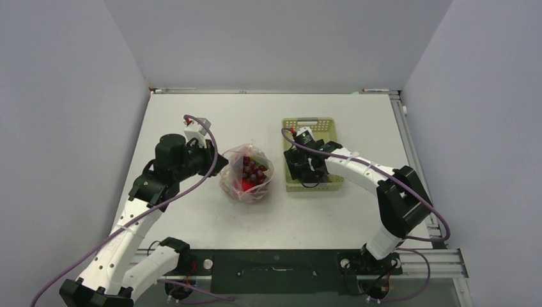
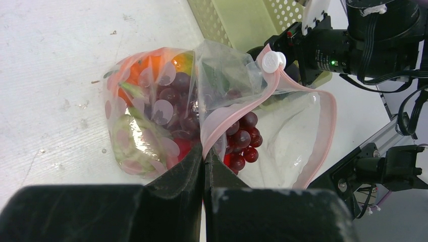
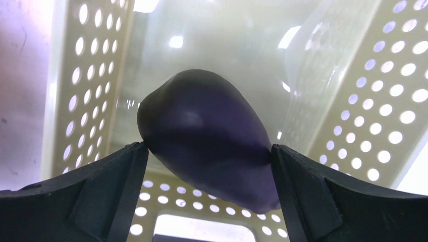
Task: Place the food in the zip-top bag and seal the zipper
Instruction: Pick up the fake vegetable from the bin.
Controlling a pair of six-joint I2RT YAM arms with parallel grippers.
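The clear zip-top bag (image 1: 248, 176) with pink dots lies at the table's middle, its mouth open. Inside it are dark purple grapes (image 2: 245, 138), orange pieces (image 2: 146, 68), a green piece (image 2: 128, 138) and red pieces. My left gripper (image 2: 204, 154) is shut on the pink-red zipper (image 2: 237, 113) edge at the bag's left side (image 1: 224, 167). A white slider (image 2: 273, 61) sits at the zipper's far end. My right gripper (image 3: 209, 148) is down inside the pale green basket (image 1: 309, 121), its fingers open on both sides of the purple eggplant (image 3: 207, 136).
The basket's perforated walls (image 3: 363, 101) stand close around the right gripper. The basket stands just right of the bag. The right arm's wrist (image 2: 373, 40) shows beyond the bag's mouth. Grey walls enclose the table on three sides.
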